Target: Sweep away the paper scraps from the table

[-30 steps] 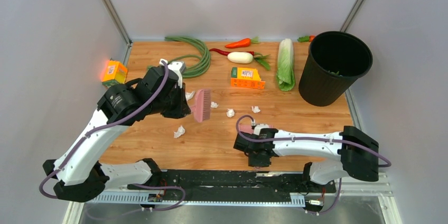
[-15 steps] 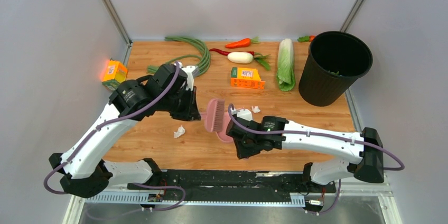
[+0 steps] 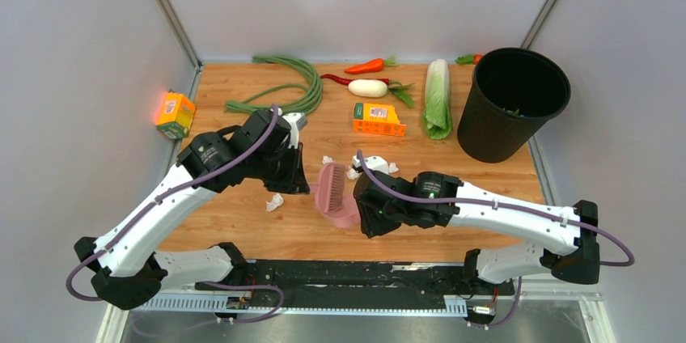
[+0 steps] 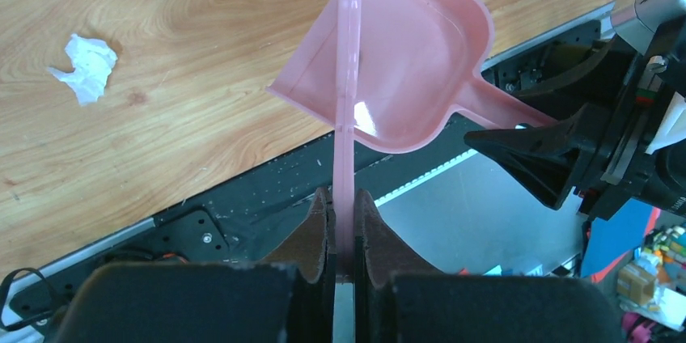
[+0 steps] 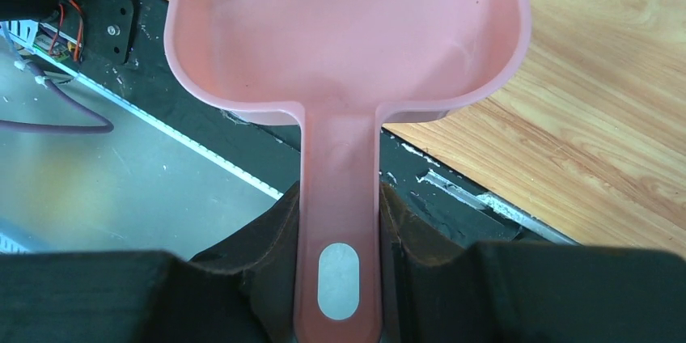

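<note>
At near tabletop edge, right jaws pinch the dustpan handle, mouth twd the brush, prob. as catcher. Left jaws are clamped on the brush, held edge-up beside it. Paper scraps lie loose: one left of brush, others just beyond.

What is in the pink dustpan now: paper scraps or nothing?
Empty. The dustpan shows a bare pink floor in both wrist views; a paper scrap lies outside it.
</note>
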Robot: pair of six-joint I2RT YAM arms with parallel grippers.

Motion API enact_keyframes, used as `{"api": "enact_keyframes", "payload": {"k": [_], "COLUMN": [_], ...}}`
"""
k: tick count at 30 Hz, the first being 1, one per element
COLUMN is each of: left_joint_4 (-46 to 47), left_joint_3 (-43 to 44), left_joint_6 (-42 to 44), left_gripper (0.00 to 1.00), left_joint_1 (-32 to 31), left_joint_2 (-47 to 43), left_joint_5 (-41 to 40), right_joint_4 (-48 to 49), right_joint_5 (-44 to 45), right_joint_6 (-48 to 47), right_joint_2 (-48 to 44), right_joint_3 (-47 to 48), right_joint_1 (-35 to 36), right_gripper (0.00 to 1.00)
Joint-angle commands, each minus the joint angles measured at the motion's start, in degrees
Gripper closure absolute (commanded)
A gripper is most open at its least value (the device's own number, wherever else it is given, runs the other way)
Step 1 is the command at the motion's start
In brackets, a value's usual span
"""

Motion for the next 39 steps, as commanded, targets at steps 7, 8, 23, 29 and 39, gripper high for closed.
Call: {"api": "enact_keyframes", "payload": {"k": [7,8,23,29,39], "left_joint_4": [-3.55,-5.99,-17.00,-17.00,-14.55], "left_joint_3": [13.86,15.55,6.78,-1.57,-3.15], "left_joint_6": [0.57,1.53,-6.80,-3.94,10.06], "left_gripper": [1.00,1.00,1.00,1.00,1.00], "left_joint_1": [0.11,0.11,1.77,4.15,22.16], "left_joint_2": [1.99,3.22,-5.90,-10.48,-0.72], "left_joint_5": [-5.40,-7.84,-25.26,-33.43,-39.95], "right_joint_4": [4.57,5.36,14.06,17.50,19.34], "right_joint_5": [-0.42,-0.68,3.97,4.41,6.52], "right_joint_6": [-1.03,-0.85,-10.86,-14.65,-17.64], "right_joint_2": [-1.51,-1.86,5.42,9.64,11.41], "right_joint_3": [-4.87,-6.02,-9.28,-7.61,-6.46], "right_joint_1": [0.20,0.29,11.18,11.54,11.54], "right_gripper": [1.00,1.00,1.00,1.00,1.00]}}
